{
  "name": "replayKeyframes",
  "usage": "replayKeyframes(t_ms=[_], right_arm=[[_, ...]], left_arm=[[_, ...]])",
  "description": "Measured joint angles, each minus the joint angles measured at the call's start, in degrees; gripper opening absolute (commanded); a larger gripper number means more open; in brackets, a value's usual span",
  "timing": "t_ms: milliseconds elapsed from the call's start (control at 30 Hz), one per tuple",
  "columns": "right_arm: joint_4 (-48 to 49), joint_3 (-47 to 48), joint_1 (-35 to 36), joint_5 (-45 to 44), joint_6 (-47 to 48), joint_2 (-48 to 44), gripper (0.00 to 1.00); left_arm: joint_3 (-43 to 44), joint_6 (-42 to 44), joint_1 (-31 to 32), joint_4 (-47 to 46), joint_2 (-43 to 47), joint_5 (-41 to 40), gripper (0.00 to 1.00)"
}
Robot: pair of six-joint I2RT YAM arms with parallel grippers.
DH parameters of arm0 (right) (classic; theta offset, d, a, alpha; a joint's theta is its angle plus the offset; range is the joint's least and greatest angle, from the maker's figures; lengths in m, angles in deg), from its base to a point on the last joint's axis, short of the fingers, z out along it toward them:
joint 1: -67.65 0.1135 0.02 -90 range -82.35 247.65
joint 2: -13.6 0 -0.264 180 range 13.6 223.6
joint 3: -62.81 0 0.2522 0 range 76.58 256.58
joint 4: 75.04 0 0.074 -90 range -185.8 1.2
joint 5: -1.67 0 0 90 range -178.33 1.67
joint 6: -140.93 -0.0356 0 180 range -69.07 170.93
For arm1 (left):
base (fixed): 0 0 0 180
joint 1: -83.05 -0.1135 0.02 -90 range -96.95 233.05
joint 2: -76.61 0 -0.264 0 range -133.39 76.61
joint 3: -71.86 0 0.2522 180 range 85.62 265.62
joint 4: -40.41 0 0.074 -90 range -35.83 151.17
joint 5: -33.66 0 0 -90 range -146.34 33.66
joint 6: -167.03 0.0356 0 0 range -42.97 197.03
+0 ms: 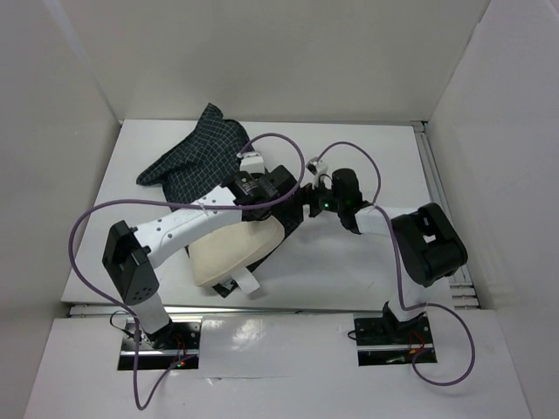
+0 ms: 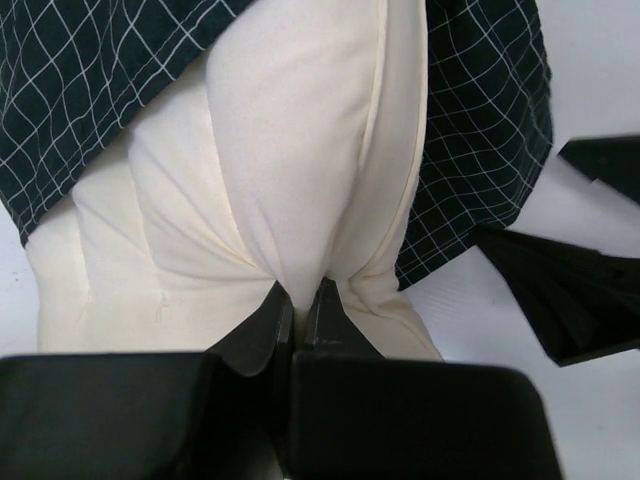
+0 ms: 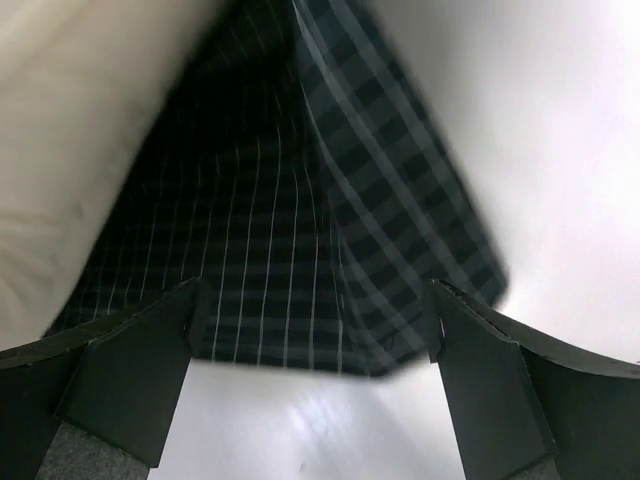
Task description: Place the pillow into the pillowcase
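The cream pillow (image 1: 229, 251) lies near the table's front, its far end tucked into the dark checked pillowcase (image 1: 194, 157), which spreads to the back left. In the left wrist view my left gripper (image 2: 300, 298) is shut on a pinched fold of the pillow (image 2: 290, 150), with pillowcase cloth (image 2: 90, 80) on both sides of it. My right gripper (image 3: 315, 340) stands open just off a hanging corner of the pillowcase (image 3: 290, 230), with nothing between its fingers (image 3: 130, 370). The pillow (image 3: 80, 130) shows at the left of that view. From above, both grippers meet at the pillow's far right end (image 1: 284, 202).
White walls close in the table (image 1: 367, 262) on three sides. A metal rail (image 1: 437, 192) runs along its right edge. Purple cables (image 1: 87, 218) loop over the left arm and above the right arm. The right gripper's black fingers (image 2: 570, 290) show in the left wrist view.
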Motion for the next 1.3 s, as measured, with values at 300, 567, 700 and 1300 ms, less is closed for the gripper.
replayKeyframes(t_ms=[300,567,700,1300], right_arm=[[2.01,12.68,0.5,3.08,8.24,3.17,1.0],[0.26,21.59,5.01,10.93,9.66,15.78,0.52],[0.09,22.23,6.21,12.83,6.99,17.81,0.0],[-4.15,-3.48,4.83,5.95,-1.36,-13.2,0.0]], left_arm=[[-1.66,0.37,0.07,1.31,1.4,0.07,0.0],[-2.16,3.1,-0.94,-0.63,3.52,0.04,0.0],[-2.23,4.79,-1.55,-2.62,3.52,0.44,0.0],[10.12,6.25,-11.98,-11.43,-19.45,13.84,0.0]])
